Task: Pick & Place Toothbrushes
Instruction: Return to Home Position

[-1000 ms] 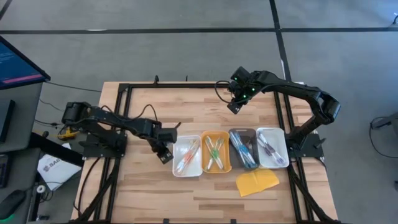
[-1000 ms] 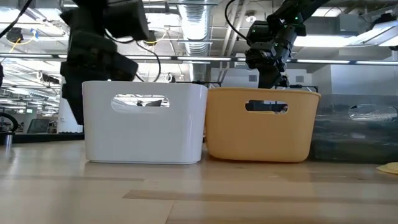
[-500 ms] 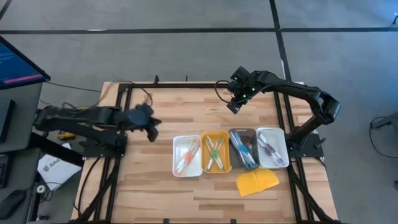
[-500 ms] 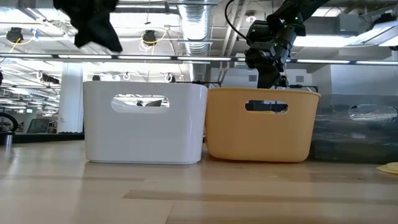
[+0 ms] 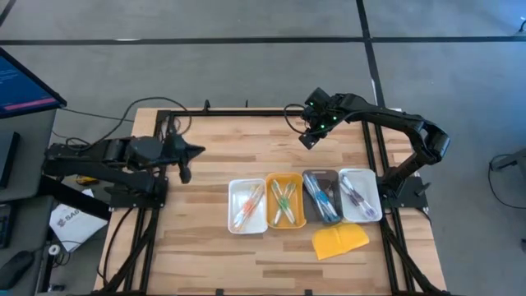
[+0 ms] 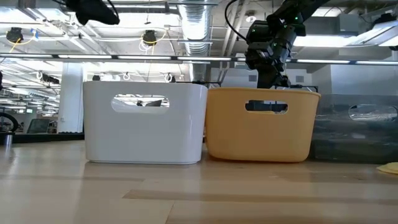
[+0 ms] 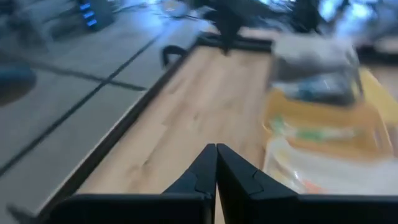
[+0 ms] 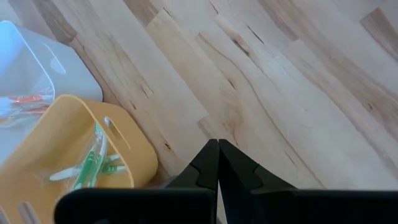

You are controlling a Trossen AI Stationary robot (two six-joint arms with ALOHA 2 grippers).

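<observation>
While inside their trays, toothbrushes lengthwise.

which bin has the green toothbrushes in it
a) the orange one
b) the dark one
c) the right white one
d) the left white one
a: in the high view the green toothbrushes lie inside the orange bin, second from the left in the row, and the right wrist view shows the same.
</observation>
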